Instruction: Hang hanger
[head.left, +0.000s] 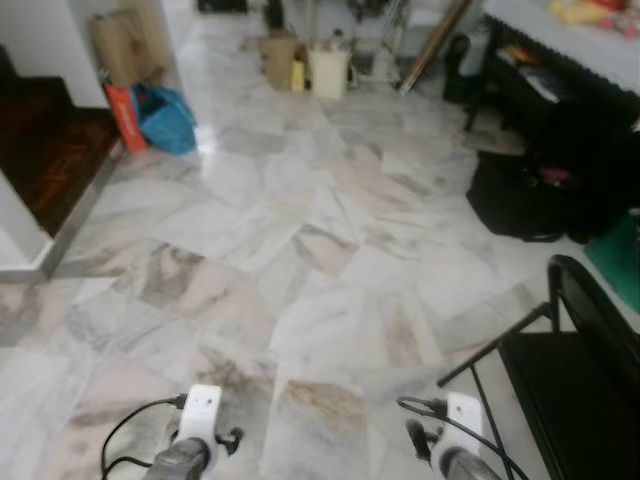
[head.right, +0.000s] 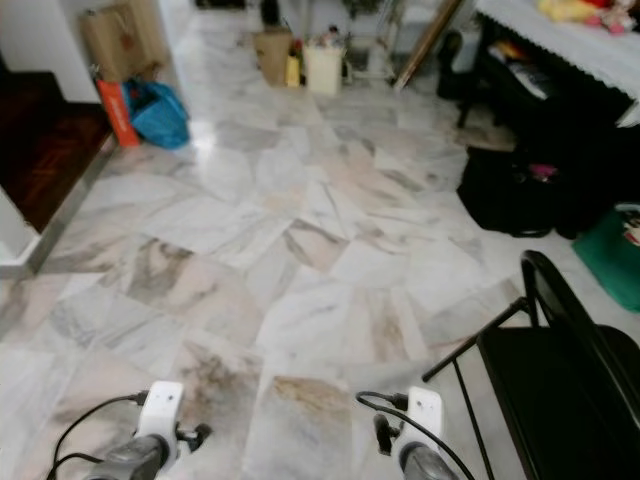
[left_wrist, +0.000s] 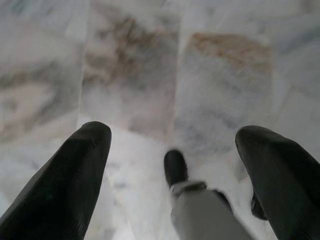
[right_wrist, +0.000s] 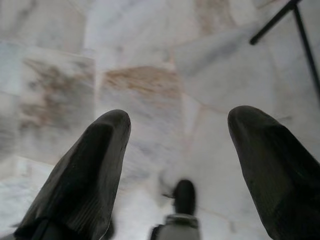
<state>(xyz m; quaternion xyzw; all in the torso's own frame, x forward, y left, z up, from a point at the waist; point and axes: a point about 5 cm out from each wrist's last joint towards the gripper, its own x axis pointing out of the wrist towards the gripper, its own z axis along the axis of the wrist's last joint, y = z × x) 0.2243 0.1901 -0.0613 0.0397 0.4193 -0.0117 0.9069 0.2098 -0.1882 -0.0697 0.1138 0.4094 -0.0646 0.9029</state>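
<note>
Both arms hang low at the bottom of the head views, the left arm (head.left: 195, 440) and the right arm (head.left: 455, 440), over a marble floor (head.left: 320, 260). In the left wrist view my left gripper (left_wrist: 175, 132) is open, its two black fingers (left_wrist: 75, 170) spread wide with floor tiles between them. My right gripper (right_wrist: 182, 116) is open too, its fingers (right_wrist: 95, 160) apart above marble. One of my feet (left_wrist: 176, 169) shows below each gripper.
A black folding chair (head.left: 590, 370) stands close on the right. Beyond it lie a black bag (head.left: 515, 195) and a dark table (head.left: 560, 90). A dark wooden step (head.left: 50, 150), a blue bag (head.left: 165, 118) and cardboard boxes (head.left: 125, 45) are on the left; a white bucket (head.left: 330, 72) is far ahead.
</note>
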